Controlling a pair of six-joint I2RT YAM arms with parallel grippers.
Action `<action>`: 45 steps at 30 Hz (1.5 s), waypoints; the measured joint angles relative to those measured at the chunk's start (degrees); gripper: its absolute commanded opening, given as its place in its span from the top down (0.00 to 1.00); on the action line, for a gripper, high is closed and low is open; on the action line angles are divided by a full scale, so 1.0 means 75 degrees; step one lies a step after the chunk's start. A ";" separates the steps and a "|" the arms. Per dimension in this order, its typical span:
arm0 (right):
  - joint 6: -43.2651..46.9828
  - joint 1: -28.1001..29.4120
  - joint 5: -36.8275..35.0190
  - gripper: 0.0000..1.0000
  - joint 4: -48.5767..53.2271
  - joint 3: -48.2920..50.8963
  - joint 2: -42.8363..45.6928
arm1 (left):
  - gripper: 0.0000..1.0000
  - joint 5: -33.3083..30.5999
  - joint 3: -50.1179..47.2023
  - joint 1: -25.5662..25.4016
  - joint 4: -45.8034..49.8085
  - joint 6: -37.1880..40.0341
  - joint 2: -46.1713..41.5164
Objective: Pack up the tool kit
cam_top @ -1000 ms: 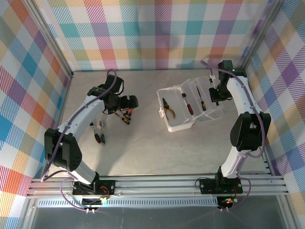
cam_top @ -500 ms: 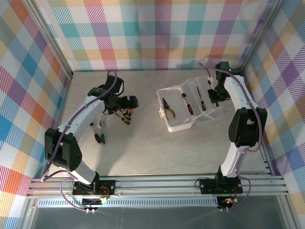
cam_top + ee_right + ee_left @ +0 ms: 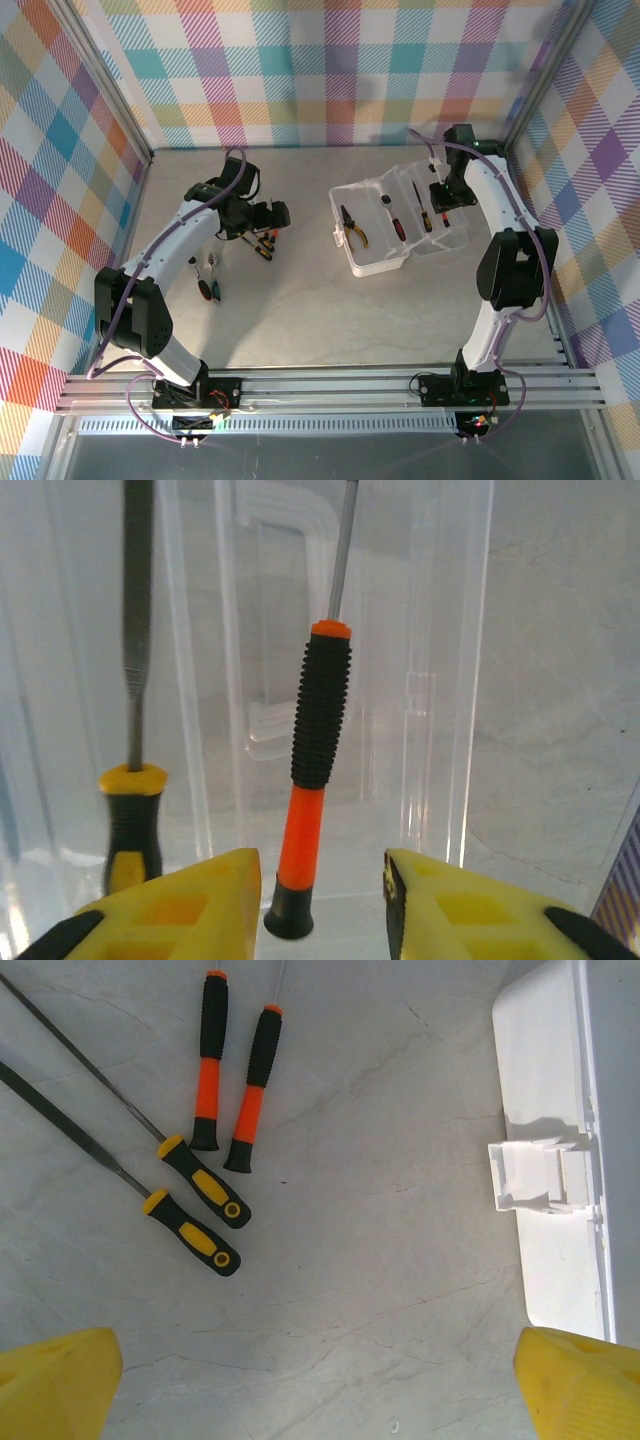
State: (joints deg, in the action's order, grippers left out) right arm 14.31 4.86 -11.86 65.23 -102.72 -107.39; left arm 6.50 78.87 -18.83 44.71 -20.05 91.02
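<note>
The tool kit's translucent white case (image 3: 380, 262) lies open right of the table's middle. Its left half holds yellow-handled pliers (image 3: 355, 228) and a red-handled tool (image 3: 393, 215). My right gripper (image 3: 322, 912) hovers open over the right half. An orange-and-black screwdriver (image 3: 318, 730) lies in the case between its yellow fingers (image 3: 190, 910), beside a yellow-and-black handled tool (image 3: 133, 815). My left gripper (image 3: 320, 1390) stands wide open above bare table. Ahead of it lie two orange-and-black screwdrivers (image 3: 208, 1060) and two yellow-and-black handled tools (image 3: 200, 1182).
The case's white edge and latch (image 3: 540, 1175) sit to the right in the left wrist view. Two more small hand tools lie beside the left arm. Checkered walls close the table at the back and on both sides.
My right gripper has opened and let go of the orange-and-black screwdriver, which now rests in the case. The right arm shifted slightly left. The left arm has not moved.
</note>
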 measured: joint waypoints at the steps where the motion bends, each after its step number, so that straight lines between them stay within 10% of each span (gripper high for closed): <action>1: -0.0009 0.0035 -0.0015 0.46 0.0038 -0.0044 0.0090 | 0.00 -0.0006 0.0000 0.0006 0.0006 0.0003 0.0000; 5: -0.0102 0.0236 0.0082 0.00 0.0140 -0.0198 0.0714 | 0.00 -0.0058 -0.0085 0.0105 0.0035 0.0026 -0.0017; 19: -0.0772 0.1338 0.2028 0.01 -0.0504 0.1539 0.2771 | 0.01 -0.1005 -0.1518 0.1547 0.0484 -0.0181 -0.0189; 45: -0.1463 0.2649 0.2535 0.01 -0.1180 0.1856 0.1778 | 0.47 -0.1874 -0.1067 0.2066 -0.0105 -0.0111 0.2261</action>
State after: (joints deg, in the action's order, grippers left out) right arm 3.33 24.73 7.16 56.38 -88.79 -94.06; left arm -7.55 70.87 -3.33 43.92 -20.88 107.98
